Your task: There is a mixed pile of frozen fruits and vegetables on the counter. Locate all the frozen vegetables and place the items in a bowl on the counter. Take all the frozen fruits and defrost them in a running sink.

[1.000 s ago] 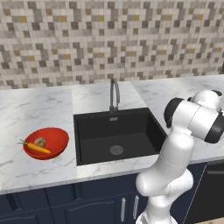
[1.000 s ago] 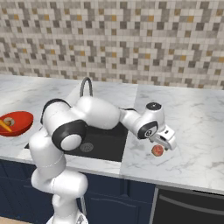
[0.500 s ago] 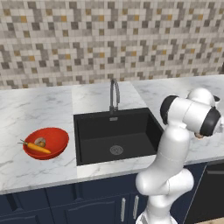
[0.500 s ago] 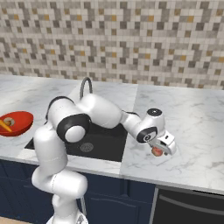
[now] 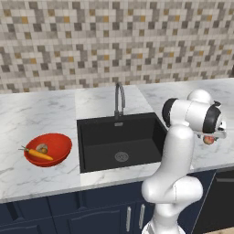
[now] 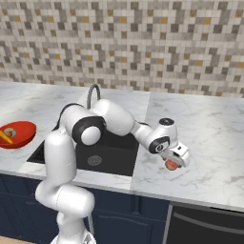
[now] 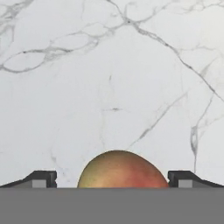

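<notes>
I see the marble counter (image 6: 209,143) with the black sink (image 5: 121,141) set in it, and the red bowl (image 5: 48,150) at its left holding the carrot (image 5: 39,155) and beige lump (image 5: 42,148). My gripper (image 6: 172,163) straddles the reddish fruit (image 7: 122,169) right of the sink, fingers (image 7: 41,178) wide, not touching it.

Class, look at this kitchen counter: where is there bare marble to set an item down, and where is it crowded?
Bare marble lies on the counter between the wall tiles and the red bowl, and behind the sink either side of the tap. Right of the sink, the far stretch toward the wall is bare. It is crowded where the gripper straddles the reddish fruit.
</notes>
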Tool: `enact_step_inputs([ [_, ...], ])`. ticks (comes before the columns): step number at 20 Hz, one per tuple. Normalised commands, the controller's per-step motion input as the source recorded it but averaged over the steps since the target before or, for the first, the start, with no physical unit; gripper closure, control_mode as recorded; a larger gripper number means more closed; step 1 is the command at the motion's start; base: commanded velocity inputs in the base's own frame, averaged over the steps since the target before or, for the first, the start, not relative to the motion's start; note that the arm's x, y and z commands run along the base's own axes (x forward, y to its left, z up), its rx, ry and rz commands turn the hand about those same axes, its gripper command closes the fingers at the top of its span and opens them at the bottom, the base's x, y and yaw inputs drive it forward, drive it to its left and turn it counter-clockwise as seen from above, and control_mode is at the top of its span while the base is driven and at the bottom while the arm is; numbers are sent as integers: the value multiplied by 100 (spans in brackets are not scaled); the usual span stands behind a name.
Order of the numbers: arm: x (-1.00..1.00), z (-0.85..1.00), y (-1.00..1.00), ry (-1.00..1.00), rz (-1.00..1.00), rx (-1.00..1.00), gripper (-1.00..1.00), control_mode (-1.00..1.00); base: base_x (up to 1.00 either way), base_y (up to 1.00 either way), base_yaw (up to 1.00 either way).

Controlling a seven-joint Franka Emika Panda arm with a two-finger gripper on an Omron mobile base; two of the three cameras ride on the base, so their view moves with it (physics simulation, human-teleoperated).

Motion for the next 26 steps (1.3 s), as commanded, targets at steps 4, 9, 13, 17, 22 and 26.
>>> enact_step_inputs([
  [4, 1, -48, 3, 5, 1, 0, 100, -100, 0, 0, 0],
  [9, 0, -11, 11, 0, 0, 0, 100, -100, 0, 0, 0],
  [13, -18, 10, 64, -7, 0, 0, 100, -100, 0, 0, 0],
  [17, -34, 20, 80, -11, 0, 0, 100, -100, 0, 0, 0],
  [22, -21, 2, 82, -7, 0, 0, 100, -100, 0, 0, 0],
  [26, -1, 0, 75, -2, 0, -1, 100, -100, 0, 0, 0],
])
